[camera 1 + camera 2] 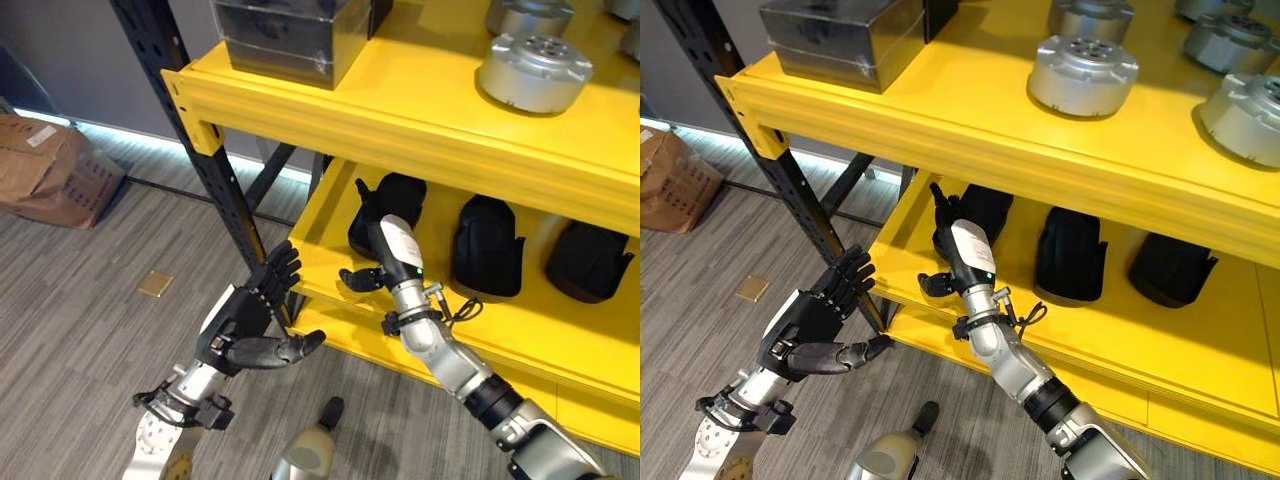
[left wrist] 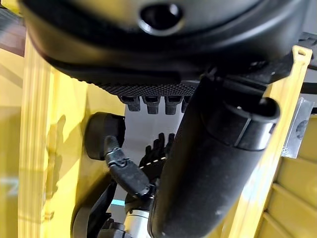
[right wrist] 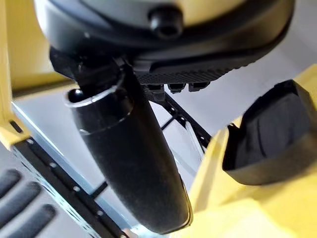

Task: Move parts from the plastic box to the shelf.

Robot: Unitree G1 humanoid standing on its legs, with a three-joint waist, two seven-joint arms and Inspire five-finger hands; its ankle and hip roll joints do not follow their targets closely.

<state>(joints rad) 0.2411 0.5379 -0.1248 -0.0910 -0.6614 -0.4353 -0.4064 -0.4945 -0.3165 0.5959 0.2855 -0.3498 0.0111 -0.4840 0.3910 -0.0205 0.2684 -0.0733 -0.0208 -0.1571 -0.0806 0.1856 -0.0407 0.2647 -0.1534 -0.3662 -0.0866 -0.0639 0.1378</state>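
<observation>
Three black moulded parts lie in a row on the lower yellow shelf (image 1: 330, 215): a left one (image 1: 402, 192), a middle one (image 1: 487, 248) and a right one (image 1: 590, 262). My right hand (image 1: 383, 238) reaches into that shelf and hovers just above the left black part (image 3: 267, 134). Its thumb (image 1: 358, 278) sticks out sideways, a finger (image 1: 937, 192) points straight up, and it is open with nothing in it. My left hand (image 1: 240, 320) hovers open in front of the shelf's front edge, fingers straight, thumb stretched toward the shelf, holding nothing.
Silver round parts (image 1: 533, 72) and a dark glossy box (image 1: 290, 35) stand on the upper yellow shelf (image 1: 400, 120). A black perforated post (image 1: 215, 190) rises just behind my left hand. A crumpled cardboard box (image 1: 50, 170) sits on the grey floor at the left.
</observation>
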